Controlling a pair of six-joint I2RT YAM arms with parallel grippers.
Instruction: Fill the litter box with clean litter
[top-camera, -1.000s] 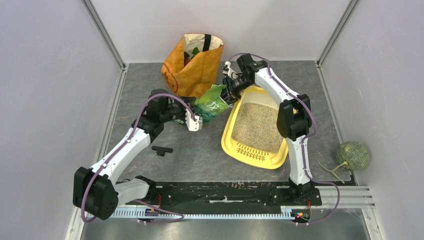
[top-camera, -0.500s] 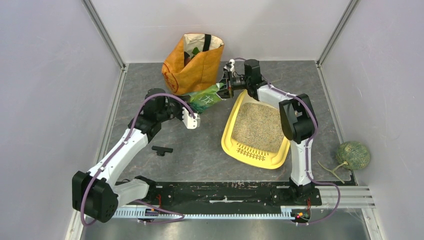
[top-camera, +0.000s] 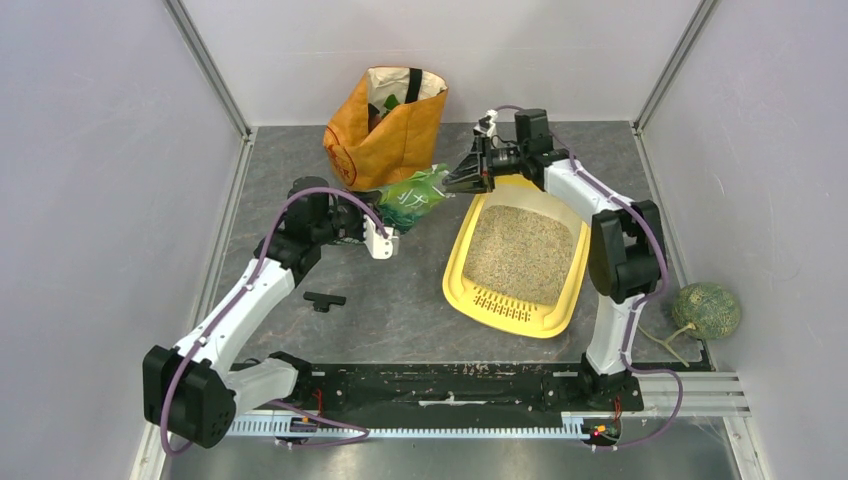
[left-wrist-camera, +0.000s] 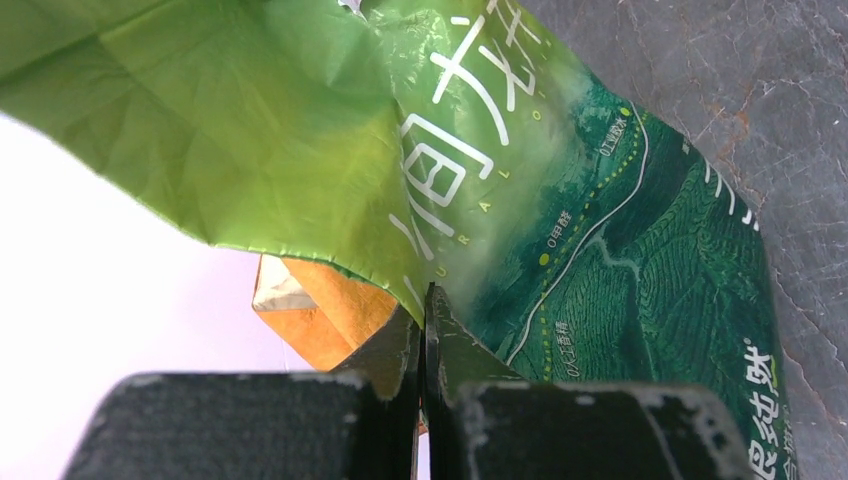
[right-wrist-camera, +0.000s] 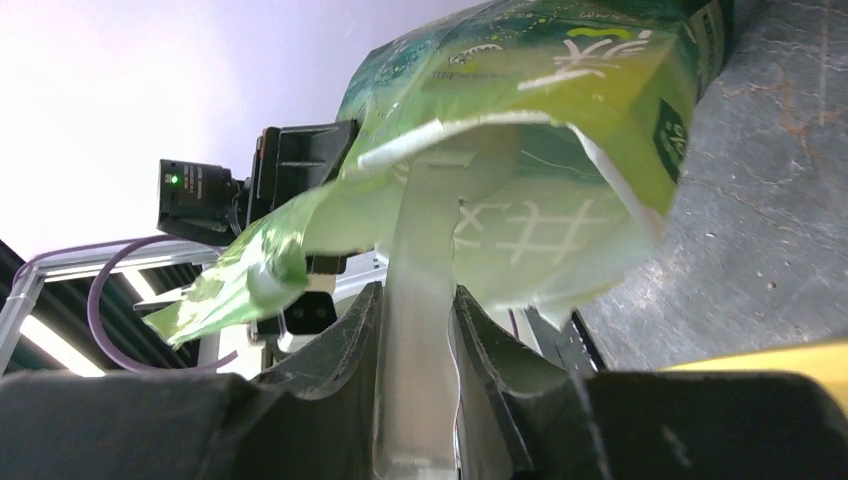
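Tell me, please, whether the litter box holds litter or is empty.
It holds litter: beige granules cover most of the floor of the yellow litter box. How deep the layer lies, I cannot tell.

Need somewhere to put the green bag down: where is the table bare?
Widest: the grey table between the small black part and the litter box. Also left of the orange bag, and right of the right arm, beyond the melon. Crowded: far middle, where orange bag, green bag and litter box meet.

Glossy plastic bag (left-wrist-camera: 600, 250), grainy litter (top-camera: 520, 250), smooth plastic litter box (top-camera: 540, 322)
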